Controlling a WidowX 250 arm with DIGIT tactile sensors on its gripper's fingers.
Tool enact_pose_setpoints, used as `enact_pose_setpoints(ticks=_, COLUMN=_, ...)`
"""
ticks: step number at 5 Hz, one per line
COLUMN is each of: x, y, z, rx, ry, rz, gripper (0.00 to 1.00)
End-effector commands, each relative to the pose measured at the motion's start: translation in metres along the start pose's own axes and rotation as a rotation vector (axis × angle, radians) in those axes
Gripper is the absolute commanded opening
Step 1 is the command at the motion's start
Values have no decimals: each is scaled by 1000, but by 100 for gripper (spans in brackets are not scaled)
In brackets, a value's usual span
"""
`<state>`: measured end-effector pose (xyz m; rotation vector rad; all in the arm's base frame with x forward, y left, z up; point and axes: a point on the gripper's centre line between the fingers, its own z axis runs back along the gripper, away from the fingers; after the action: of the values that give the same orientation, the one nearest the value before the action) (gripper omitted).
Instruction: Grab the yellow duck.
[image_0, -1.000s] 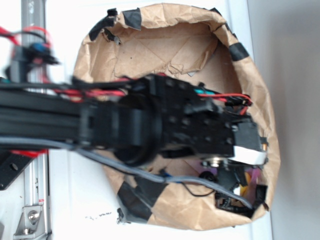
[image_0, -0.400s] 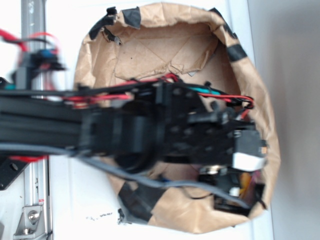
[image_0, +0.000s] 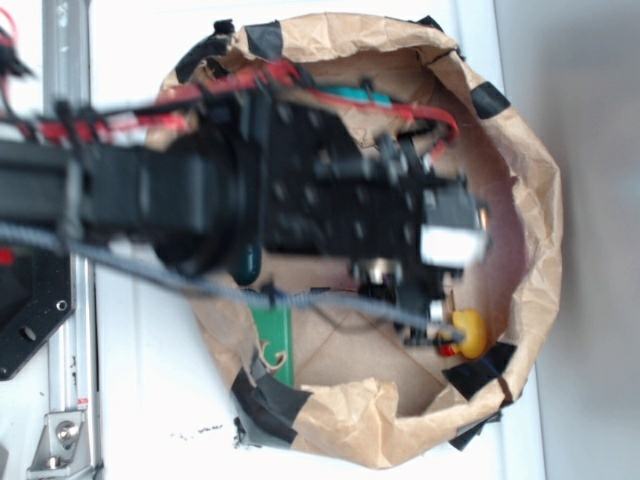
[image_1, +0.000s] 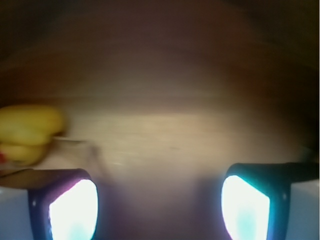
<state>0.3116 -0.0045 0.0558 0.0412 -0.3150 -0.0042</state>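
Observation:
The yellow duck, small and glossy with an orange beak, sits on the brown paper floor near the lower right wall of the paper-lined basin. In the wrist view the yellow duck shows blurred at the far left, outside the left finger. My gripper hangs under the black wrist, just left of and above the duck. It is open, and only bare paper shows between the two fingers of the gripper.
A flat green rectangular piece lies at the basin's lower left. A dark green oblong peeks out under the arm. Black tape patches hold the crumpled paper rim. A metal rail runs along the left.
The arm has swung toward the top of the exterior view. More of the duck now shows, and the green pieces have come into view.

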Motion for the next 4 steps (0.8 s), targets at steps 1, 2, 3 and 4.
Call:
enact_pose_setpoints(ticks=1, x=22, y=-33, z=43, rx=-255, ry=-208, rz=-55, gripper=100)
enact_pose_setpoints(ticks=2, x=29, y=-49, z=50, rx=-299, ry=-242, rz=-80, gripper=100)
enact_pose_setpoints(ticks=3, x=37, y=-59, z=36, rx=-293, ry=-209, rz=-108, gripper=100)
enact_pose_setpoints(ticks=4, x=38, y=-73, z=17, rx=-289, ry=-177, rz=-159, gripper=100)
